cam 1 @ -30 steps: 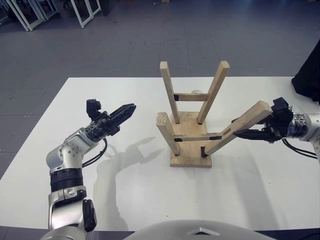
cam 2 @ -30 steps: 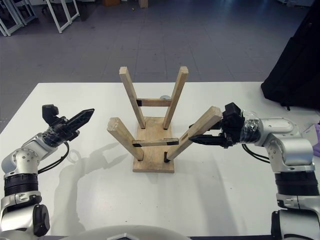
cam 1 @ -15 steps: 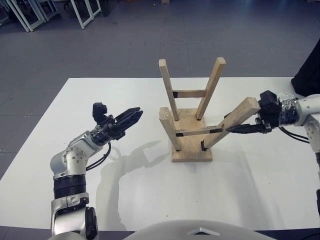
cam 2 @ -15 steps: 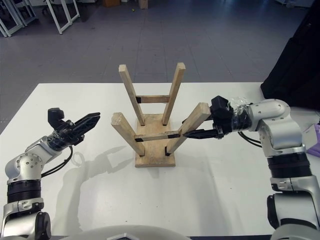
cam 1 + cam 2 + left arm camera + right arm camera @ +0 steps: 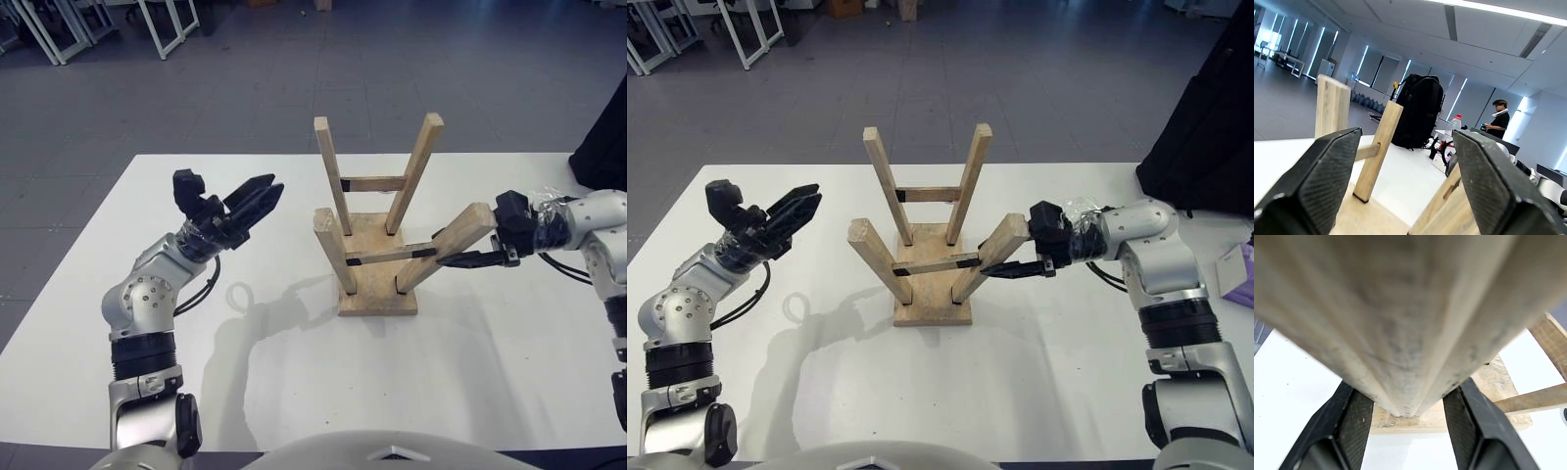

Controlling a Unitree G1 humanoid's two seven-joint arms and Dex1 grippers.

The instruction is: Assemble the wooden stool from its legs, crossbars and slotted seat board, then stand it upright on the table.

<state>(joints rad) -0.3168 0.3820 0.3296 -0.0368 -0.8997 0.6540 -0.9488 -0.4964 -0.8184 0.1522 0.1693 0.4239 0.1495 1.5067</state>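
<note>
The wooden stool stands upside down on the white table (image 5: 294, 392), its seat board (image 5: 377, 297) flat and its legs pointing up. Two far legs (image 5: 331, 176) are joined by a crossbar (image 5: 374, 183). A second crossbar (image 5: 390, 257) links the near left leg (image 5: 331, 251) to the slanting near right leg (image 5: 449, 247). My right gripper (image 5: 478, 258) is shut on that near right leg (image 5: 1400, 308), whose sides its fingers (image 5: 1352, 426) press just below the free end. My left gripper (image 5: 259, 196) hovers open above the table, left of the stool, with nothing between its fingers (image 5: 1317, 181).
A black backpack (image 5: 1205, 117) stands off the table's right side. A small purple and white box (image 5: 1236, 274) lies at the right edge. Bare tabletop stretches in front of the stool and to its left. Metal frames (image 5: 59, 24) stand on the floor far behind.
My left gripper has risen, moved right toward the stool and opened wider. My right gripper has pushed the near right leg's free end inward, so it stands steeper.
</note>
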